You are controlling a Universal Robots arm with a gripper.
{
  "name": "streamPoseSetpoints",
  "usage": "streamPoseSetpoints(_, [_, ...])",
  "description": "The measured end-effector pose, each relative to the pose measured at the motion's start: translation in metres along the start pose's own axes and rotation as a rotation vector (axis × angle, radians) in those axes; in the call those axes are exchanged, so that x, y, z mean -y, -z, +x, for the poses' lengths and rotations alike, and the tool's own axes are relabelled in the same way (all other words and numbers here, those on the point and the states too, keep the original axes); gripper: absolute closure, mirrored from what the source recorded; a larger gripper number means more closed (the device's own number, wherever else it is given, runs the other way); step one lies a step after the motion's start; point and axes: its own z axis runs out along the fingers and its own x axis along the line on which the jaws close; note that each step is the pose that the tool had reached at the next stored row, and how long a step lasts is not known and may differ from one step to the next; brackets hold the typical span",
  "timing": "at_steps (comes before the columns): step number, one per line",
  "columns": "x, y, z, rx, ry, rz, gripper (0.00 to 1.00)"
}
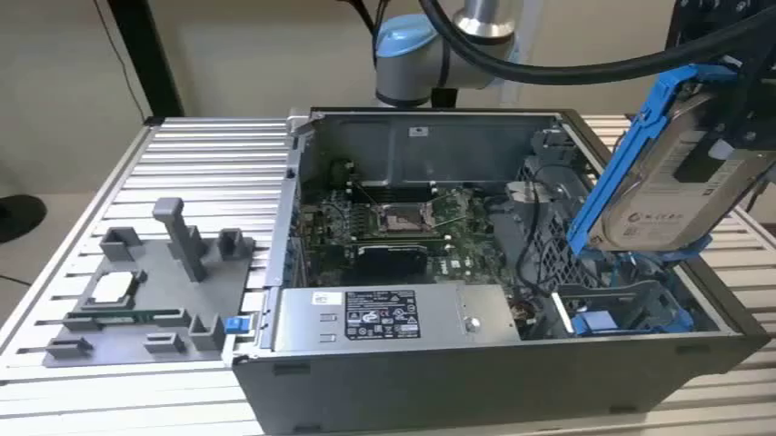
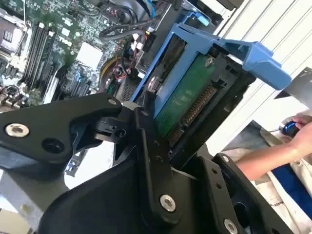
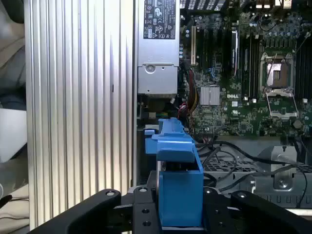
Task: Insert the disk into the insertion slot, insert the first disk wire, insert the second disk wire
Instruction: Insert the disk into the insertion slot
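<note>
My gripper [image 1: 728,136] is shut on the disk [image 1: 673,195], a silver-grey drive with a white label in a bright blue carrier. It hangs tilted over the open computer case, at the exterior view's right. Directly below it is the insertion slot [image 1: 631,295], a grey bay with blue rails in the case's near right corner. In the second wrist view the disk [image 2: 190,97] shows its green circuit board between the black fingers [image 2: 146,141]. The first wrist view looks along the blue carrier [image 3: 178,170] held in the gripper [image 3: 178,209]. Black cables [image 1: 528,236] lie loose beside the bay.
The case holds a motherboard [image 1: 388,227] and a grey power-supply box [image 1: 382,318] along its near wall. A grey fixture [image 1: 145,291] with small parts sits on the ribbed aluminium table at the exterior view's left. A person's hand [image 2: 297,131] rests beyond the table.
</note>
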Motion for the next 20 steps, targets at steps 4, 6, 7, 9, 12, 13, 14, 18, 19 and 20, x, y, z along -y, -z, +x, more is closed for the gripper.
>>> streamPoseSetpoints(4, [0.0000, 0.0000, 0.0000, -0.0047, 0.000, 0.0001, 1.00])
streamPoseSetpoints(6, [0.0000, 0.0000, 0.0000, -0.0055, 0.000, 0.0001, 1.00])
streamPoseSetpoints(7, [0.0000, 0.0000, 0.0000, -0.0060, 0.000, 0.0001, 1.00])
streamPoseSetpoints(9, [0.0000, 0.0000, 0.0000, -0.0068, 0.000, 0.0002, 1.00])
streamPoseSetpoints(12, [0.0000, 0.0000, 0.0000, -0.0077, 0.000, 0.0002, 1.00])
streamPoseSetpoints(13, [0.0000, 0.0000, 0.0000, -0.0078, 0.000, 0.0002, 1.00])
streamPoseSetpoints(14, [0.0001, -0.0002, 0.0003, -0.0079, -0.001, 0.0002, 1.00])
streamPoseSetpoints(18, [0.0035, -0.0028, 0.0018, -0.0076, 0.000, 0.0002, 1.00])
streamPoseSetpoints(19, [0.0050, -0.0036, 0.0022, -0.0078, 0.000, 0.0002, 1.00])
streamPoseSetpoints(20, [0.0064, -0.0045, 0.0028, -0.0079, 0.000, 0.0002, 1.00])
